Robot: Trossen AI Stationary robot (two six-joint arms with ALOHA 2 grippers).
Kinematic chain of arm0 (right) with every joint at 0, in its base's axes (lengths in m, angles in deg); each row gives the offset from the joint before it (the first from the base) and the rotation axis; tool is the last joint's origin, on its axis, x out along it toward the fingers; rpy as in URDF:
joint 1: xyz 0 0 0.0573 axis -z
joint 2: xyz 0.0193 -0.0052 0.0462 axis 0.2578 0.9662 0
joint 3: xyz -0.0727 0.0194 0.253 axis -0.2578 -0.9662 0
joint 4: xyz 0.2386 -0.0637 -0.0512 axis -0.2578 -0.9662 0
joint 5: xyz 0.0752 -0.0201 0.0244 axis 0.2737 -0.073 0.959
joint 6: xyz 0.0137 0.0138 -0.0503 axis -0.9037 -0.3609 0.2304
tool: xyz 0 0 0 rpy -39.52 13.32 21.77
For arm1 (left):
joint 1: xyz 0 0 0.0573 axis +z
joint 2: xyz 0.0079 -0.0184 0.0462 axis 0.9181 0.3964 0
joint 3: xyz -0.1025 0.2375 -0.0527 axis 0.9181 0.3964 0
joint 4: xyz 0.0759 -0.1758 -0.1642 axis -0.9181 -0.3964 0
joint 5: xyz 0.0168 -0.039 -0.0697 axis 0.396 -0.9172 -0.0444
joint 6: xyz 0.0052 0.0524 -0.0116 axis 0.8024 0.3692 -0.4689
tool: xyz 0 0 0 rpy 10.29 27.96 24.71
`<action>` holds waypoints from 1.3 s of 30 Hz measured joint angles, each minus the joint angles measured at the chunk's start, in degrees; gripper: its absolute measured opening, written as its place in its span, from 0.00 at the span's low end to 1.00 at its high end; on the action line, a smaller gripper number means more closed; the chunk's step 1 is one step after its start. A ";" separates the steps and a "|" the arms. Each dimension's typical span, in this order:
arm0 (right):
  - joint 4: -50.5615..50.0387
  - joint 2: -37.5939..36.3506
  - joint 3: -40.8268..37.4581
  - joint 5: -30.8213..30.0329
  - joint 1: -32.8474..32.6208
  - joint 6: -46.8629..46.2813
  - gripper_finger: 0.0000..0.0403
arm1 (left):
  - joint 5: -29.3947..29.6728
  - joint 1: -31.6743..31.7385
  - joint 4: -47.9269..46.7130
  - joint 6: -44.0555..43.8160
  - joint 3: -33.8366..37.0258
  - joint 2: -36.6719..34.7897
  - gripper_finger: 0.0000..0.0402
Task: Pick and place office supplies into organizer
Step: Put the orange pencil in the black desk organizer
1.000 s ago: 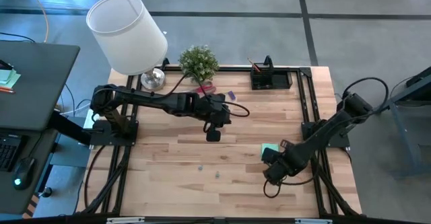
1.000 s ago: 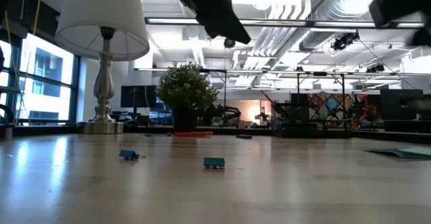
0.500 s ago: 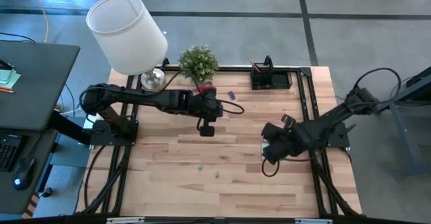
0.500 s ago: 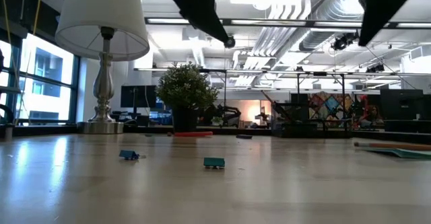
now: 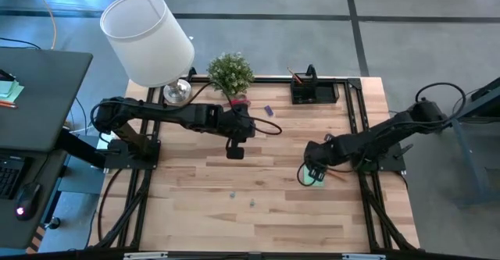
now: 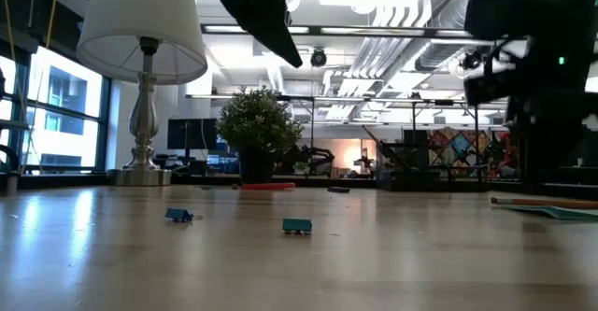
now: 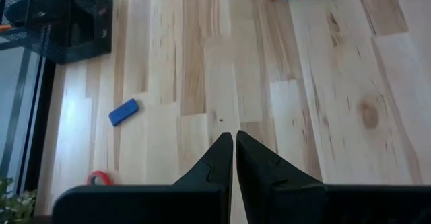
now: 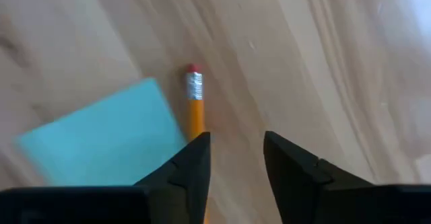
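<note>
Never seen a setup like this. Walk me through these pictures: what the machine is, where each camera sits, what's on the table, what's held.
Two dark robot arms work at a wooden table. One camera looks down from above, one sits at tabletop height, one rides on each wrist. The left claw, shut and empty, hangs over mid-table. The right claw is open above an orange pencil beside a mint sticky pad; nothing is held. At the far edge stand the black organizer, a potted plant and a lamp.

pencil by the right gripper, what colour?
Orange pencil, red eraser tip; clearest in the right wrist view.
</note>
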 joint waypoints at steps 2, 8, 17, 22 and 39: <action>1.01 -0.25 -1.44 0.77 0.78 0.55 0.34 | 0.01 0.00 0.01 0.07 0.00 0.00 0.02; 0.84 -0.42 0.03 2.79 1.18 4.14 0.31 | -0.01 0.00 0.03 0.22 0.00 0.02 0.02; 2.04 -0.58 0.46 2.14 1.47 6.83 0.21 | -0.01 0.00 0.05 -0.54 0.00 0.04 0.02; 6.60 -0.58 -2.05 5.36 2.29 6.85 0.20 | -0.02 0.00 -0.28 -1.57 0.00 0.04 0.02; 6.12 -0.56 -2.17 7.10 2.67 7.73 0.17 | -0.03 0.00 -0.87 -1.62 0.00 0.07 0.02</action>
